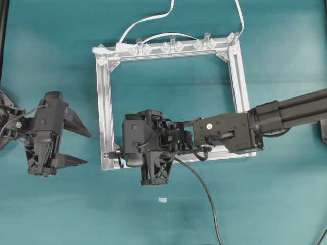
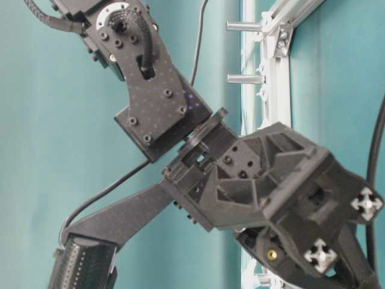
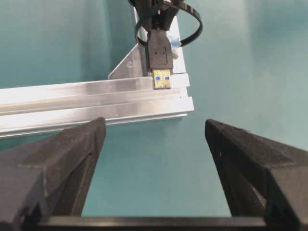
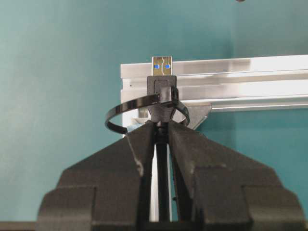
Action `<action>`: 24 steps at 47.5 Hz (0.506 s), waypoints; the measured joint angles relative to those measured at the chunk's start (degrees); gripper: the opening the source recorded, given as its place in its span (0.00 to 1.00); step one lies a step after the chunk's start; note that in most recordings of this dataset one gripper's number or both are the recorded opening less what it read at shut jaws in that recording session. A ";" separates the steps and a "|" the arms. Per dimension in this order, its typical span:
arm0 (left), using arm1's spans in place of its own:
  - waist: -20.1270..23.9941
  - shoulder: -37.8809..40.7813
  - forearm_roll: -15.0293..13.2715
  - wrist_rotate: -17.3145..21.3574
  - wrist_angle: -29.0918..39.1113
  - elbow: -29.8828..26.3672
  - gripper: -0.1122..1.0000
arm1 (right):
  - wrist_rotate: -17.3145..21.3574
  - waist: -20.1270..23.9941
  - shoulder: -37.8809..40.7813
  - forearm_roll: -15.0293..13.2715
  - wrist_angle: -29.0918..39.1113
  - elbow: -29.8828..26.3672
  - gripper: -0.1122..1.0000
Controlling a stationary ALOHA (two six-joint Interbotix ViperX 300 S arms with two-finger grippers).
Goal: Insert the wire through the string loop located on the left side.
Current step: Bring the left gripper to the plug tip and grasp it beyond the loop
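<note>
Your right gripper (image 4: pixel 162 137) pinches the thin black USB-tipped wire (image 4: pixel 162 72) behind its plug, presenting it; your left gripper (image 3: pixel 154 139) gapes wide, ready to receive.

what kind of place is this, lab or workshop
Probably a robot lab bench: two black robot arms over a teal tabletop, a bare aluminium frame as a practice fixture, and a black cable held by one arm.
</note>
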 measured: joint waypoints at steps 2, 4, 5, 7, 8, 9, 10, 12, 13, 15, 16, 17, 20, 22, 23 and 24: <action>0.09 0.18 0.00 0.00 -0.09 0.00 0.87 | -0.09 0.00 0.00 -0.09 0.00 0.00 0.22; 0.09 0.44 0.00 0.00 -0.26 -0.09 0.87 | -0.09 0.00 0.00 -0.09 0.00 0.00 0.22; 0.09 1.05 0.00 0.00 -0.44 -0.18 0.87 | 0.00 0.00 0.09 -0.09 0.00 0.00 0.22; 0.09 2.81 -0.09 0.00 -0.97 -0.79 0.87 | 0.00 0.00 0.00 -0.09 0.00 0.09 0.22; 0.09 4.04 0.00 0.00 -1.41 -1.23 0.87 | -0.09 0.00 0.00 -0.09 0.00 0.00 0.22; 0.09 5.45 0.00 0.00 -1.76 -1.76 0.87 | 0.00 0.00 0.00 -0.09 0.00 0.00 0.22; 0.09 6.68 0.00 0.00 -2.11 -2.29 0.87 | -0.09 0.00 0.09 0.00 0.00 0.00 0.22; 0.00 9.49 0.00 0.09 -2.99 -3.52 0.87 | 0.00 -0.09 0.00 -0.09 0.00 0.00 0.22; 0.00 10.81 0.00 0.00 -3.43 -4.22 0.87 | 0.00 0.00 0.00 -0.09 0.00 0.00 0.22; -0.09 13.45 0.00 0.00 -4.04 -5.45 0.87 | -0.09 -0.09 0.00 -0.09 0.00 0.00 0.22; -0.09 14.77 0.00 0.00 -4.39 -5.89 0.87 | -0.09 -0.09 0.00 -0.09 0.00 0.00 0.22; -0.09 15.91 0.00 0.00 -4.66 -6.50 0.87 | 0.00 -0.09 0.00 -0.09 0.00 0.00 0.22; -0.09 18.72 0.00 0.00 -5.36 -7.82 0.88 | -0.09 -0.09 0.00 0.00 0.18 0.00 0.22; 0.00 20.21 0.00 0.00 -5.71 -8.79 0.89 | -0.09 -0.09 0.00 -0.09 0.18 0.00 0.22; -0.09 20.57 0.00 0.00 -5.89 -9.14 0.89 | -0.09 -0.09 0.09 -0.09 0.26 0.00 0.22; -0.09 21.01 0.00 0.00 -5.98 -9.40 0.89 | 0.00 -0.09 0.00 -0.09 0.26 0.00 0.22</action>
